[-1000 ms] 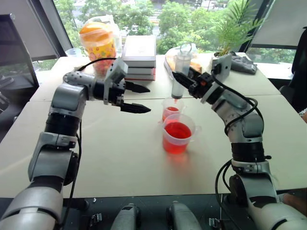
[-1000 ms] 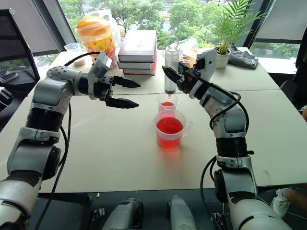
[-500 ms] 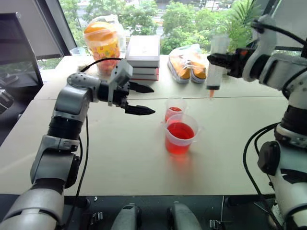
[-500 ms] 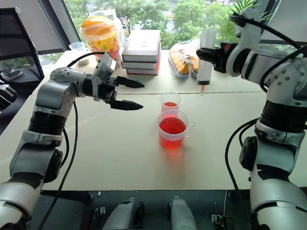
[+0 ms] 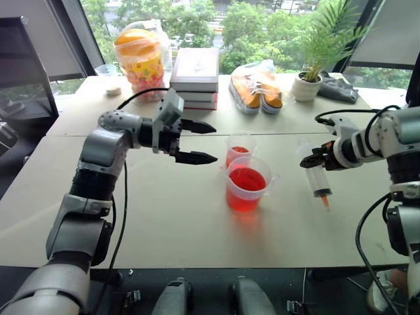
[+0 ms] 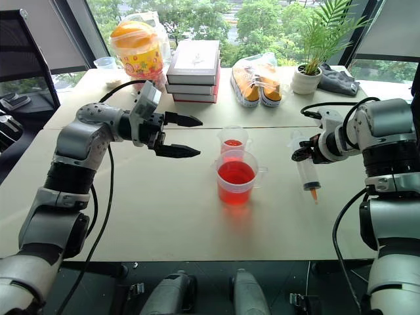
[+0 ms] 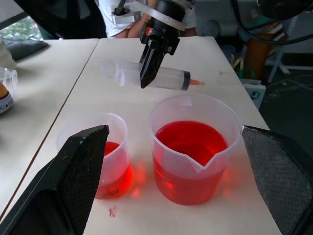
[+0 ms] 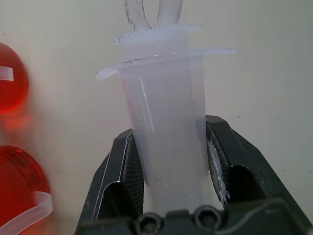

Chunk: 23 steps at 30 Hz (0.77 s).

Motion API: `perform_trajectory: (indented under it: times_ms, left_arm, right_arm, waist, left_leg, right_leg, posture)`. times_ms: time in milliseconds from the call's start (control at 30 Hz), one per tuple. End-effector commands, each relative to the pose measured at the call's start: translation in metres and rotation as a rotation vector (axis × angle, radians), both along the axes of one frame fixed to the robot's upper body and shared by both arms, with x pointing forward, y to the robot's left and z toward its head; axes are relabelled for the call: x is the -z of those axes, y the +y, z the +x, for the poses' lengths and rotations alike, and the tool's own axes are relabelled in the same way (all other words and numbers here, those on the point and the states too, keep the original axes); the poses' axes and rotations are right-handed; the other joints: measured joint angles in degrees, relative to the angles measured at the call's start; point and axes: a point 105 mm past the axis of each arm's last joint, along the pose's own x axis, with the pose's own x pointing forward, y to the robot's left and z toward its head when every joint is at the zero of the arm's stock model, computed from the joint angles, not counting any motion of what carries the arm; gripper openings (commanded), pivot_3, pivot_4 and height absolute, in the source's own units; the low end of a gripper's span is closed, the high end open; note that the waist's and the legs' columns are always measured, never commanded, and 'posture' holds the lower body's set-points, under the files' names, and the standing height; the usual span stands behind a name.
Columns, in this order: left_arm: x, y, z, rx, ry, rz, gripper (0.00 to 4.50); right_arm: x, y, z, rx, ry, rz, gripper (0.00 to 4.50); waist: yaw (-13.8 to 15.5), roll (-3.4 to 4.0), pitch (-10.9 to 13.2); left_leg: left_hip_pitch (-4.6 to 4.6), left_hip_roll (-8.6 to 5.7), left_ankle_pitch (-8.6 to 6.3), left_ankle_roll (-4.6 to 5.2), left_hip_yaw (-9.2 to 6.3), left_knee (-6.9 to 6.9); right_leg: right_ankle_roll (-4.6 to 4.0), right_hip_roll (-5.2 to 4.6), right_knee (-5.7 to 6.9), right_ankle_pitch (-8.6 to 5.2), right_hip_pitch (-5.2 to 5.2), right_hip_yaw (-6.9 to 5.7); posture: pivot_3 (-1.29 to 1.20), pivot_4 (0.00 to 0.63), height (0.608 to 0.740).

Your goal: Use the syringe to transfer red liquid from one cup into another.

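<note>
Right eye view: right gripper (image 6: 308, 152) is clamped on the syringe (image 6: 306, 169), tip down, at 3 o'clock of the larger cup (image 6: 235, 177). Left gripper (image 6: 186, 136) hangs spread. Likely step: setting down; next, lower and release.

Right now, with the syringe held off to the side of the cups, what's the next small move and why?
Probably lower the syringe onto the bare table and let go: the right gripper has it low, tilted, well clear of both cups, barrel looking empty, and the small cup already holds red liquid.
</note>
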Motion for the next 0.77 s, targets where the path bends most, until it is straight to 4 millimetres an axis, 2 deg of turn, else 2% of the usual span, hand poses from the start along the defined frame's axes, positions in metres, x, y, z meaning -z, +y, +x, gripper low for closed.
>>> perform_trajectory:
  times_ms: [33,100,133,167,267,400,467,533,567,700,767]
  left_arm:
    - [-0.013,0.002,-0.005,0.012,-0.049,-0.033,4.45]
    - [-0.014,0.002,-0.005,0.004,-0.056,-0.044,4.45]
    - [-0.014,0.002,-0.005,0.001,-0.052,-0.048,4.5]
    - [-0.014,0.002,-0.005,0.0,-0.048,-0.049,4.5]
    - [-0.014,0.003,-0.006,0.005,-0.042,-0.052,4.5]
    - [-0.015,0.003,-0.01,0.032,-0.046,-0.055,4.5]
    - [-0.013,0.002,-0.012,0.049,-0.049,-0.044,4.5]
    - [-0.012,0.003,-0.013,0.052,-0.057,-0.032,4.5]
    - [-0.012,0.003,-0.013,0.051,-0.057,-0.031,4.5]
    - [-0.011,0.007,-0.01,0.02,-0.047,-0.019,4.5]
    - [-0.01,0.009,-0.008,0.009,-0.041,-0.014,4.5]
  right_arm:
    - [0.003,-0.009,0.006,0.008,-0.024,-0.015,1.48]
    - [0.006,-0.01,0.007,0.004,-0.022,-0.011,1.48]
    - [0.006,-0.01,0.007,0.002,-0.024,-0.008,2.46]
    - [0.006,-0.01,0.007,0.0,-0.027,-0.005,2.78]
    - [0.0,-0.013,0.007,-0.001,-0.045,0.0,4.41]
    - [-0.021,-0.015,0.002,-0.049,-0.122,-0.031,4.49]
    - [-0.046,-0.019,-0.008,-0.109,-0.229,-0.113,4.49]
    - [-0.06,-0.017,-0.02,-0.163,-0.289,-0.155,4.49]
    - [-0.067,-0.013,-0.029,-0.212,-0.321,-0.164,4.49]
    - [-0.106,0.018,-0.086,-0.469,-0.458,-0.13,4.49]
    - [-0.112,0.029,-0.109,-0.558,-0.484,-0.126,4.49]
  waist:
    - [0.02,0.0,0.0]
    - [0.02,0.0,0.0]
    - [0.03,0.0,0.0]
    - [0.04,0.0,0.0]
    - [0.01,0.0,0.0]
    - [0.12,0.0,0.0]
    - [0.45,0.01,0.0]
    - [0.43,0.0,0.0]
    - [0.42,0.0,0.0]
    - [0.45,0.0,0.01]
    - [0.35,0.0,0.0]
  left_leg:
    - [0.0,0.0,0.0,0.0,0.01,0.0]
    - [0.0,0.0,0.0,0.0,0.0,-0.01]
    - [0.0,0.0,0.0,0.0,0.0,-0.02]
    - [0.0,0.0,0.0,0.0,0.0,-0.02]
    - [0.0,0.0,0.0,0.0,-0.01,-0.02]
    - [0.0,0.0,0.0,0.0,-0.01,-0.01]
    - [-0.01,0.0,0.0,0.0,-0.03,-0.03]
    - [-0.07,0.0,0.0,0.0,-0.12,-0.04]
    - [-0.07,0.0,-0.01,0.0,-0.12,-0.04]
    - [-0.08,0.0,-0.01,0.01,-0.14,-0.03]
    - [-0.06,0.03,-0.01,0.01,-0.13,-0.02]
  right_leg:
    - [0.0,0.0,0.0,0.0,0.0,0.0]
    - [0.0,0.01,0.0,0.0,0.0,-0.01]
    - [0.0,0.01,0.0,0.0,0.0,-0.01]
    - [0.0,0.01,0.0,0.0,0.0,-0.01]
    - [0.0,0.01,0.0,0.0,0.0,-0.01]
    - [0.0,0.01,0.0,0.0,-0.01,-0.01]
    - [0.0,0.01,-0.02,0.0,-0.01,-0.02]
    - [0.0,0.0,-0.1,0.0,-0.01,-0.1]
    - [0.0,0.01,-0.11,0.0,-0.01,-0.1]
    - [0.0,0.02,-0.13,0.0,0.01,-0.11]
    - [0.0,0.04,-0.11,0.0,0.03,-0.11]
  posture:
    - [0.0,0.15,0.74]
    - [0.0,0.15,0.74]
    - [0.0,0.15,0.74]
    - [0.0,0.15,0.74]
    - [0.0,0.15,0.74]
    - [0.0,0.15,0.74]
    - [0.0,0.15,0.74]
    - [0.0,0.15,0.74]
    - [0.0,0.15,0.74]
    - [0.0,0.15,0.74]
    - [0.0,0.15,0.74]
